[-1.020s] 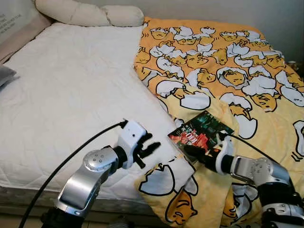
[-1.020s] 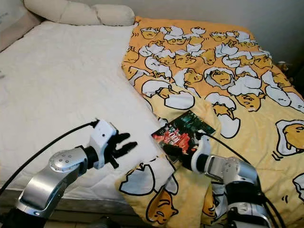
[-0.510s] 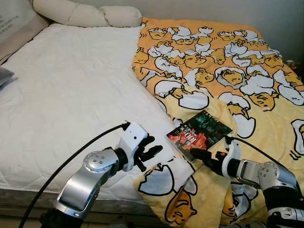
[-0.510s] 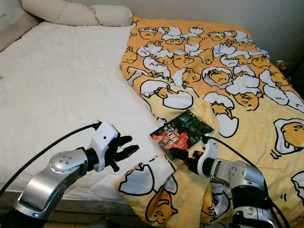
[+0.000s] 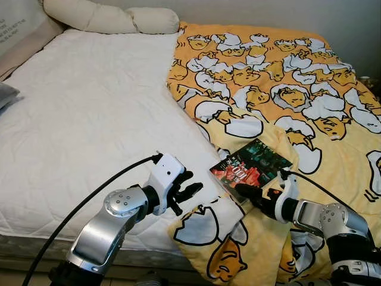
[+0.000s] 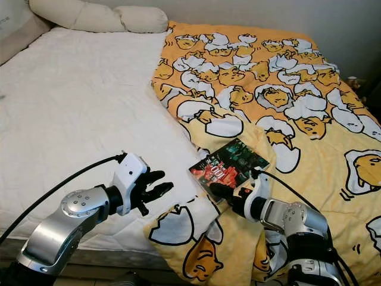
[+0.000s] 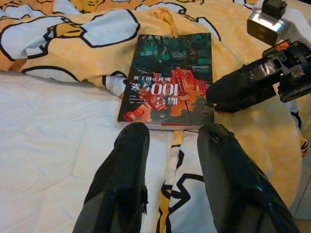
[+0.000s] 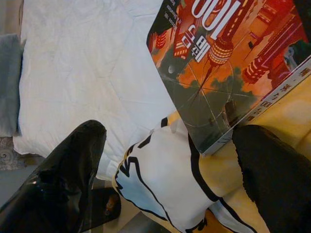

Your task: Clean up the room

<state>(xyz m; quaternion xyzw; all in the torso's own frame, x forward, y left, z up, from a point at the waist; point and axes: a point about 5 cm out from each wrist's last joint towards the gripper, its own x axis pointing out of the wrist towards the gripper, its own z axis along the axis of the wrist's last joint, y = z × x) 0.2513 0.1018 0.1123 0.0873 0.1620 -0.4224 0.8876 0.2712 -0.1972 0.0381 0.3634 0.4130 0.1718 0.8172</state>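
Observation:
A book (image 5: 252,167) with a dark green and red cover lies flat on the yellow duvet (image 5: 286,89) near the bed's front edge. My right gripper (image 5: 245,192) is open at the book's near corner. In the right wrist view one finger (image 8: 272,179) rests on the duvet just beside the book's (image 8: 228,63) edge, and the other finger (image 8: 63,170) is far off it. My left gripper (image 5: 189,192) is open over the white sheet, a short way left of the book. In the left wrist view its fingers (image 7: 121,184) point at the book (image 7: 170,82).
The white mattress (image 5: 89,119) takes up the left half of the bed, with cream pillows (image 5: 113,18) at its head. A grey object (image 5: 6,95) lies at the far left edge. The duvet's folded corner (image 5: 208,229) hangs over the bed's front edge.
My right gripper has drawn back slightly to the right along the book's near corner. The left gripper has barely moved. The book has not moved.

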